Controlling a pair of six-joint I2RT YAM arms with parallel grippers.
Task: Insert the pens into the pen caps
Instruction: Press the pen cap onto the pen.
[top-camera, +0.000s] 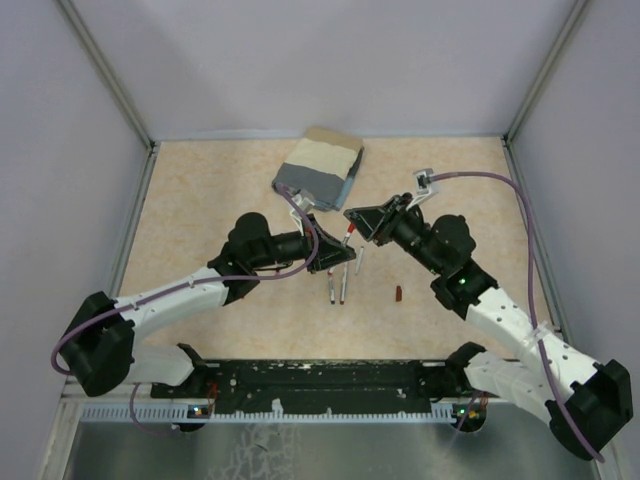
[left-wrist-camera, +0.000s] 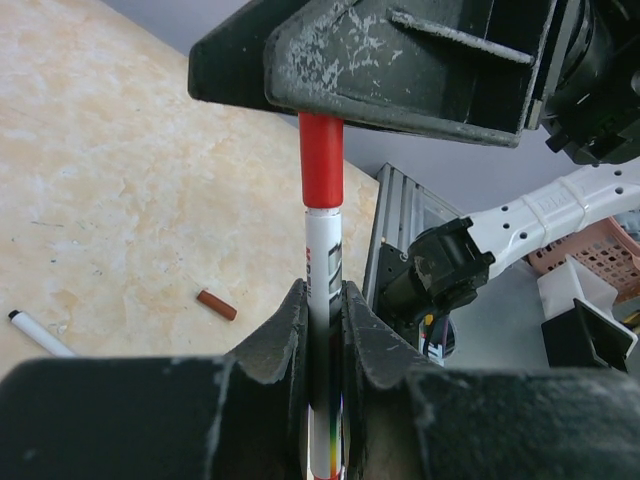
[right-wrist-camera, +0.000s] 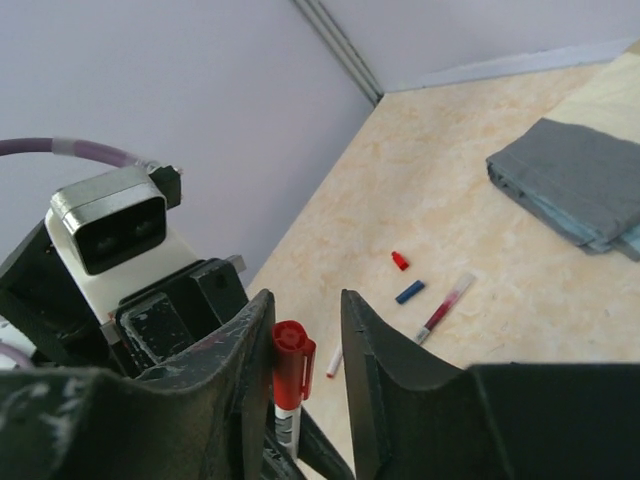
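Observation:
My left gripper (left-wrist-camera: 322, 290) is shut on the white barrel of a pen (left-wrist-camera: 322, 250), held above the table. A red pen cap (left-wrist-camera: 321, 170) sits on the pen's far end. My right gripper (right-wrist-camera: 305, 300) stands open around that red cap (right-wrist-camera: 290, 365). The cap lies against the left finger, with a gap to the right finger. From above, both grippers (top-camera: 335, 255) (top-camera: 358, 222) meet mid-table over the held pen (top-camera: 347, 238). Two more pens (top-camera: 339, 285) lie just below them. A brown-red cap (top-camera: 398, 293) lies to their right.
A folded grey cloth (top-camera: 320, 167) lies at the back of the table. In the right wrist view a small red cap (right-wrist-camera: 399, 261), a blue cap (right-wrist-camera: 409, 292) and a red-inked pen (right-wrist-camera: 445, 307) lie on the table. Another pen (left-wrist-camera: 35, 333) lies near the brown-red cap (left-wrist-camera: 216, 305).

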